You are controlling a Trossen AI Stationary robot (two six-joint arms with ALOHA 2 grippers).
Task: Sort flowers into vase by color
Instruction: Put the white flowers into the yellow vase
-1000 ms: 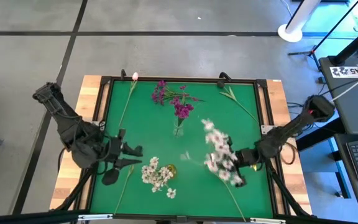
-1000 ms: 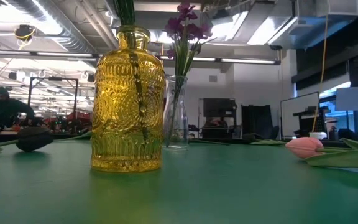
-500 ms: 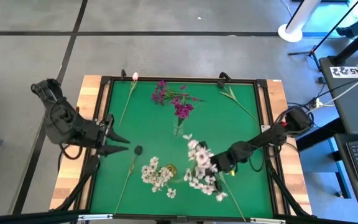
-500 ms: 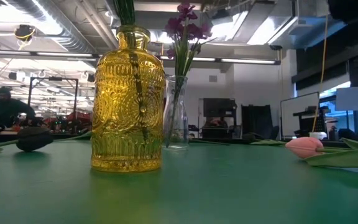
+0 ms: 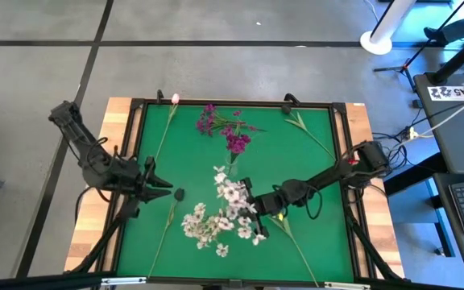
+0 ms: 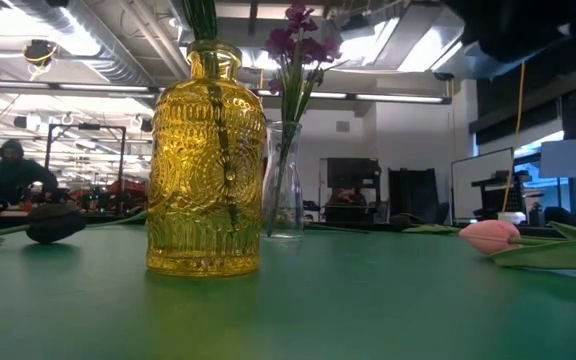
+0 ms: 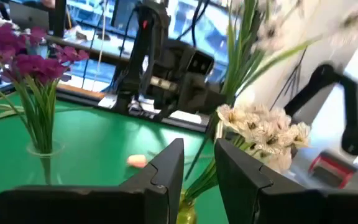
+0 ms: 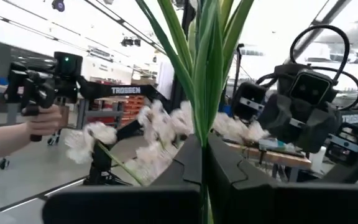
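Right gripper [image 5: 258, 203], reached in from three o'clock toward table centre, clamped on the green stem of a spray of small white blossoms [image 5: 234, 201]; fingers pressed tight against the stalk in the right wrist view. Carried the spray with its heads just beside, perhaps over, the amber embossed glass vase [image 6: 208, 160], already stocked with white blossoms [image 5: 202, 225] at about six o'clock of centre. Judged light, springy and top-heavy: soft petals likely to snag on the neck, plastic stem likely to slip or swivel, so best held low on the stalk, clear of the leaves. Left gripper [image 5: 161, 192], parked at nine o'clock, fingers parted with nothing between them.

Farther out: narrow clear glass vase [image 6: 284, 190] with magenta-purple clusters [image 5: 237, 142] near centre, more magenta stems [image 5: 214, 121] at twelve o'clock, pale pink bud [image 5: 175, 99] at eleven, loose green stem [image 5: 308, 133] at one, dark bud [image 5: 178, 194] by the left gripper. Green felt table mat [image 5: 312, 173], smooth and flat, framed in black. Beyond, an open workshop with ceiling lights, monitors, and a seated person [image 6: 8, 172] far off.
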